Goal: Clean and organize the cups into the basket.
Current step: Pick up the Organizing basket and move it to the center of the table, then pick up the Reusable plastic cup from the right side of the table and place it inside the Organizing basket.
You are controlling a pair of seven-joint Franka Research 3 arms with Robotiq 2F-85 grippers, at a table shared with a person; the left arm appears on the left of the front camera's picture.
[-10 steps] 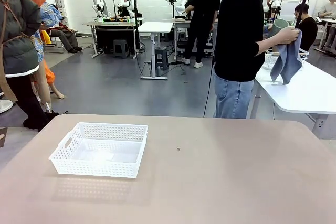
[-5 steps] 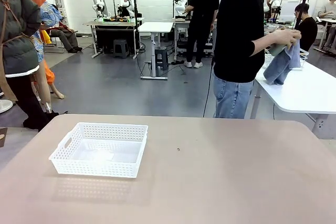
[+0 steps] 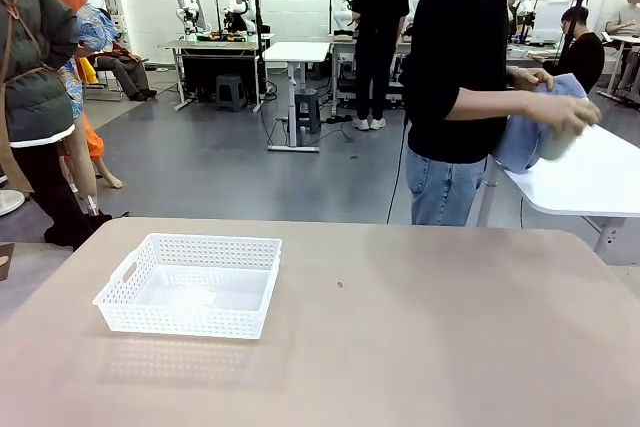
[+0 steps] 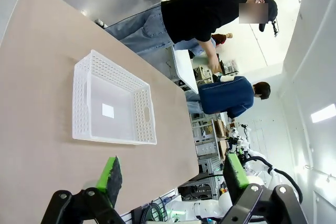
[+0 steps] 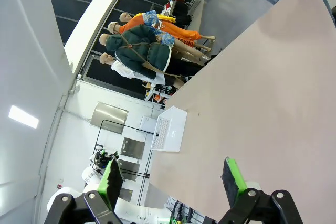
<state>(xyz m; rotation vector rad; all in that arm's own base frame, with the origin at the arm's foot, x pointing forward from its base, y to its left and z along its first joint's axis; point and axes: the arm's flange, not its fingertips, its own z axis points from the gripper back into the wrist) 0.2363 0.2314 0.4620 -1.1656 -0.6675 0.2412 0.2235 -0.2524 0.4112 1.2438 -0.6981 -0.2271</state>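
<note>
Found the person's hands (image 3: 570,112) lower and farther right than a second before, down from chest height to just above the white side table (image 3: 590,182). Saw the blue cloth (image 3: 518,142) now bunched around a pale cup (image 3: 553,144) rather than hanging loose beneath it; could make out little of that cup past cloth and hands. Saw no shift in the basket (image 3: 185,319) over that second. Noted the tan tabletop (image 3: 420,327) across the whole near half of the front view, with the basket upright on its left part, holding only a small white label (image 3: 197,298) on its floor, well apart from the cup. Picked out the same basket (image 4: 148,114) in the left wrist view beyond the left gripper (image 4: 173,172), its fingers (image 4: 110,174) spread wide and grasping nothing, raised clear of the tabletop. Found the right gripper (image 5: 171,179) likewise released, fingers (image 5: 231,178) wide apart and empty above the tabletop, the basket (image 5: 169,128) small and far off.
</note>
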